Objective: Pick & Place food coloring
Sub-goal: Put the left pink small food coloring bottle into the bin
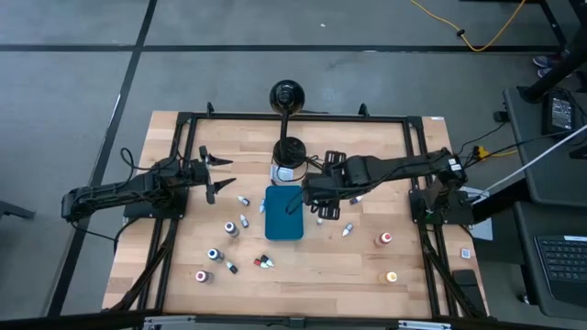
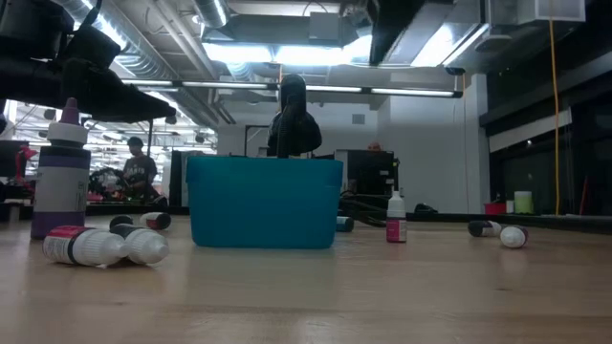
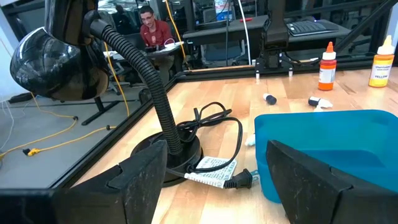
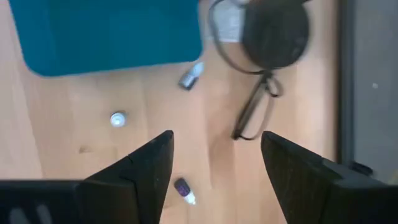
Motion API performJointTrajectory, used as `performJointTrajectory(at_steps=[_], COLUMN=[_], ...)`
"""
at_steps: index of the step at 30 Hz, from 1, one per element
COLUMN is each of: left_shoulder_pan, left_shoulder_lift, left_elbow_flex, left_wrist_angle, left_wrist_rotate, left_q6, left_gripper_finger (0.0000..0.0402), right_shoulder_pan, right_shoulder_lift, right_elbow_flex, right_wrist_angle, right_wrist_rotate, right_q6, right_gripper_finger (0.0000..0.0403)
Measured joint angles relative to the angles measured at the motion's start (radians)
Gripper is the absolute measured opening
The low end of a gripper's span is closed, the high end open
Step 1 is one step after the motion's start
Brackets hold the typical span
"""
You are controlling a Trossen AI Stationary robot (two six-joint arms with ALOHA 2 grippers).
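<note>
Many bottles (image 1: pixel 231 228) lie scattered on the table (image 1: pixel 367 275) around the tray (image 1: pixel 284 214); none is held. From the front edge back: loose bottles, then the tray, then the lamp (image 1: pixel 287 95) and its cord. Right gripper (image 1: pixel 316 194) hangs spread and empty beside the tray; a low reach could snag the cord or knock bottles rolling. Left gripper (image 1: pixel 213 174) waits, spread, well apart.

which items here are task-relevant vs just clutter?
Job:
- food coloring bottles, scattered on the table
- teal tray, mid-table
- right gripper, open, beside the tray
- left gripper, open, waiting at the table's left

Lying about:
- black gooseneck lamp
- its cord and plug
</note>
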Motion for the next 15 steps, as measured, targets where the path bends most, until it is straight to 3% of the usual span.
performJointTrajectory(at_steps=[7, 15], left_shoulder_pan=[0.000, 0.000], left_shoulder_lift=[0.000, 0.000], left_elbow_flex=[0.000, 0.000], left_wrist_angle=[0.003, 0.004], left_wrist_rotate=[0.001, 0.001], left_q6=[0.000, 0.000], left_gripper_finger=[0.0269, 0.0269], right_shoulder_pan=[-0.001, -0.011], right_shoulder_lift=[-0.071, -0.086], right_elbow_flex=[-0.256, -0.397], right_wrist_angle=[0.260, 0.415], right_wrist_rotate=[-0.137, -0.204], right_q6=[-0.089, -0.103], right_gripper_finger=[0.0244, 0.0244])
